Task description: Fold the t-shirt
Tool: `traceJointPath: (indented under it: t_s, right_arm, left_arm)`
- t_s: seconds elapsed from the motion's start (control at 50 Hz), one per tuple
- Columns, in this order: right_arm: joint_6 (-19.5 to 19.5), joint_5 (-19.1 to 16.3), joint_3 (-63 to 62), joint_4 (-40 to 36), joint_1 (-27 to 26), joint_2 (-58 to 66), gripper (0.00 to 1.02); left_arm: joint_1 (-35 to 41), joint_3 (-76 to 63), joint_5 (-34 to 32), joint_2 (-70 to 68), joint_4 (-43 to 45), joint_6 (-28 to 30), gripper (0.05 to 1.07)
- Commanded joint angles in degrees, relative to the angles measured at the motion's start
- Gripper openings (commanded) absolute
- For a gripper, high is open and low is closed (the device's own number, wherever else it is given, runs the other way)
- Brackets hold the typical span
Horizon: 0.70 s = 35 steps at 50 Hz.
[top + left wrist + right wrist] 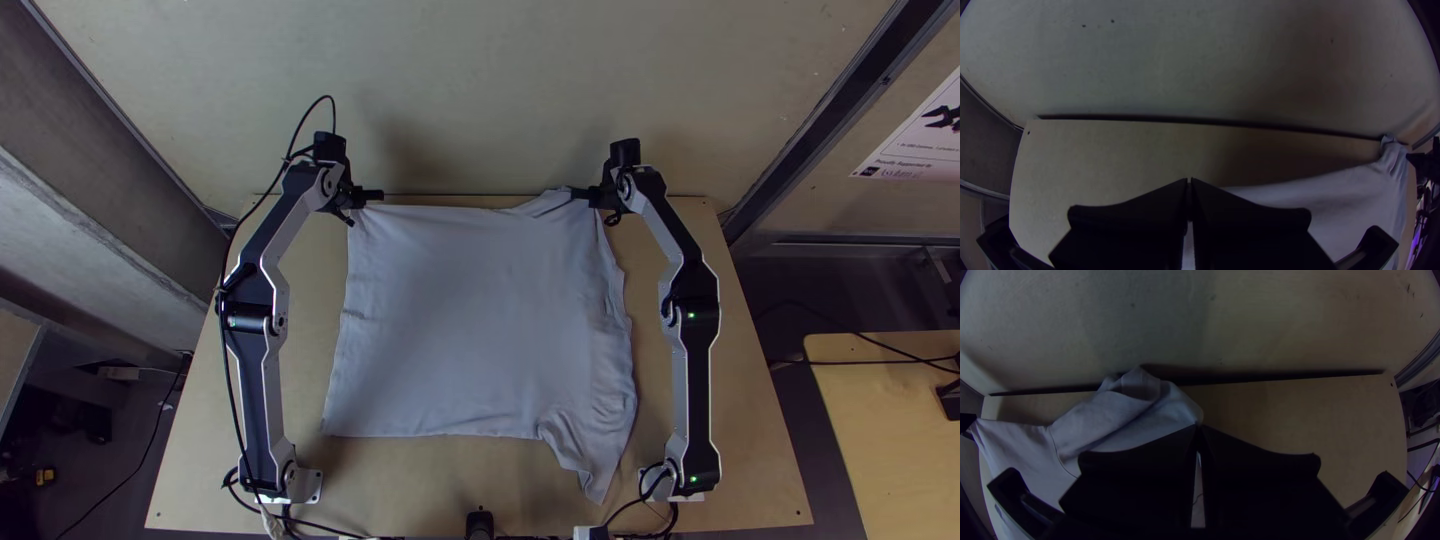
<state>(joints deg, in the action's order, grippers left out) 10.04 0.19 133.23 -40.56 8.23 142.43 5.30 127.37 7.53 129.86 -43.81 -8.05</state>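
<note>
T-shirt [480, 310] pinched at the far side, untidy down one edge

The shirt lies mostly spread across the table [400, 490], its far edge by the wood's far rim. My left gripper [372, 197] has its fingers pressed together on one far corner; my right gripper [585, 193] pinches gathered cloth near the other. The side below my right is rippled, and a loose flap [592, 465] points towards the near edge. If I fold now, I judge, those ripples could get trapped and the flap left jutting out. My right's pinch looks shallow, so a hard pull could slip it; uneven pulling could skew the whole fold. I make out no label on the cloth. Off to the right, a printed sheet [915, 150] carries dark lettering and a picture.
</note>
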Motion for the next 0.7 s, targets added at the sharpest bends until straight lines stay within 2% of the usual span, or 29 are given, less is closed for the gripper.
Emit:
traceJointPath:
  t_s: [0.0,0.14,0.24,0.44,0.68]
  right_arm:
    - [0.5,0.61,1.16,-0.05,-1.11,-3.21,0.02]
    - [0.24,0.52,-1.31,-3.92,-1.29,-6.2,0.02]
    - [-0.11,0.61,-3.24,-7.17,-1.55,-8.84,0.02]
    - [-2.13,0.61,-7.11,-12.44,-1.9,-13.32,0.02]
    - [-3.19,0.61,-18.44,-12.62,-1.99,-21.49,0.02]
  left_arm:
    - [-0.38,2.0,0.2,1.09,0.31,-3.02,0.08]
    - [-1.87,1.92,-4.45,-0.4,-3.12,-5.92,0.08]
    - [-3.1,1.65,-7.97,-1.28,-6.2,-5.92,0.08]
    - [-4.51,-1.6,-8.76,-4.27,-8.22,-4.43,0.08]
    - [-4.86,-6.61,-10.61,-10.07,-10.15,-3.11,0.08]
